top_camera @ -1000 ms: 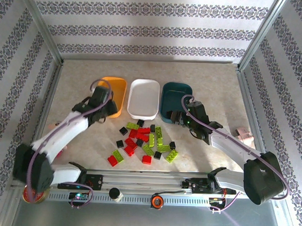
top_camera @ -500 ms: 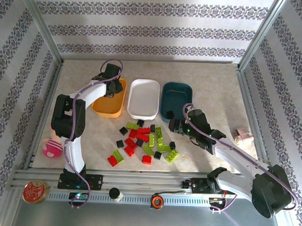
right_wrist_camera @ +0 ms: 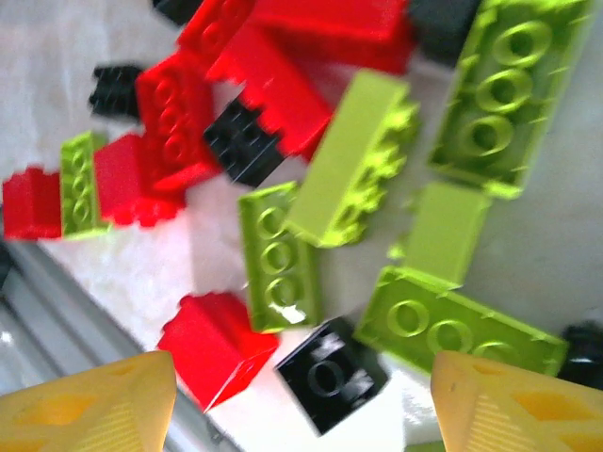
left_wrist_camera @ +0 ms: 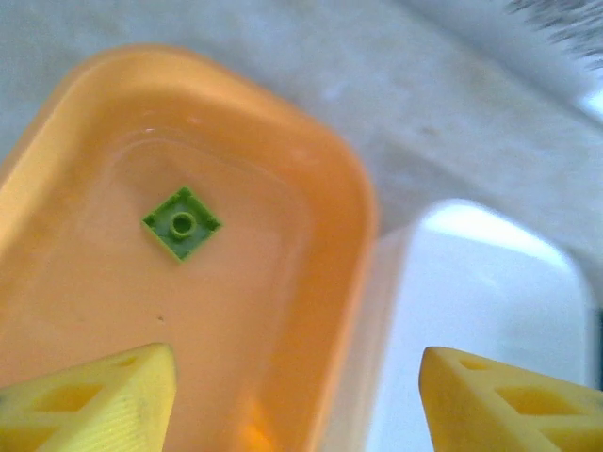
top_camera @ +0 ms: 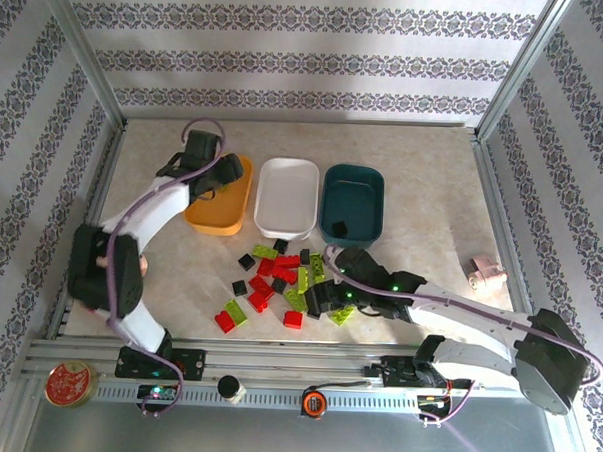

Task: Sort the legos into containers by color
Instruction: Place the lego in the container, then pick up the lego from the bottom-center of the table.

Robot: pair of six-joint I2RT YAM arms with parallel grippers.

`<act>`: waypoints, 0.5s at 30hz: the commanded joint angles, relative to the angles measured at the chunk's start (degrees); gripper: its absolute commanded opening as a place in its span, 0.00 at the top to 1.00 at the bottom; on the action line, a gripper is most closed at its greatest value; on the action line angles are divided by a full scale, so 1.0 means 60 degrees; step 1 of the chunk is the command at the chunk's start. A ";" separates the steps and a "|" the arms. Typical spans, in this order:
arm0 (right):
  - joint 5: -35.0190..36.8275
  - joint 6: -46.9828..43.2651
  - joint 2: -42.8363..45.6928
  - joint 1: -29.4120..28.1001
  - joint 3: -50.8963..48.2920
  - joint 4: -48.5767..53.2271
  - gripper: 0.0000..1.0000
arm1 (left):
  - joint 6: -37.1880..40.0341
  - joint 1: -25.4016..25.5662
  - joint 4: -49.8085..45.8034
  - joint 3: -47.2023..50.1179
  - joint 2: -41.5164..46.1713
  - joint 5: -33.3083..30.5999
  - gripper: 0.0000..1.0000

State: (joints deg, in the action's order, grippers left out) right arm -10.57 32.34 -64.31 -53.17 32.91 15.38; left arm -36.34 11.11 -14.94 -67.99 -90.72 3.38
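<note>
Left gripper (left_wrist_camera: 297,400), spread wide and empty, hangs over the orange-yellow tray (left_wrist_camera: 363,226), a lime green brick (left_wrist_camera: 183,222) lying inside ahead of its fingertips. Right gripper (right_wrist_camera: 301,400), equally wide, hovers above the loose legos (right_wrist_camera: 353,174), near centre.

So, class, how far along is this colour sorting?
Barely begun. Done: one lime green brick lies in the orange-yellow tray, one black brick in the dark teal tray; the white tray holds none. In hand: nothing; the left claw hangs open over the orange-yellow tray, the right claw open over the pile. Left: that whole pile.
</note>
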 commanded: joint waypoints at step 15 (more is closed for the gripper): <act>0.2046 -0.1937 -0.3906 -0.2842 0.3286 0.2432 0.29 | -0.0992 0.0622 0.0777 0.5803 0.6771 0.1583 0.13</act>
State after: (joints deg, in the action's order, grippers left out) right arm -2.35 23.55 -86.50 -69.06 50.48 25.30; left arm -42.37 14.57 -8.03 -33.61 -53.34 12.05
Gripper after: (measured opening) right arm 0.715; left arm 0.857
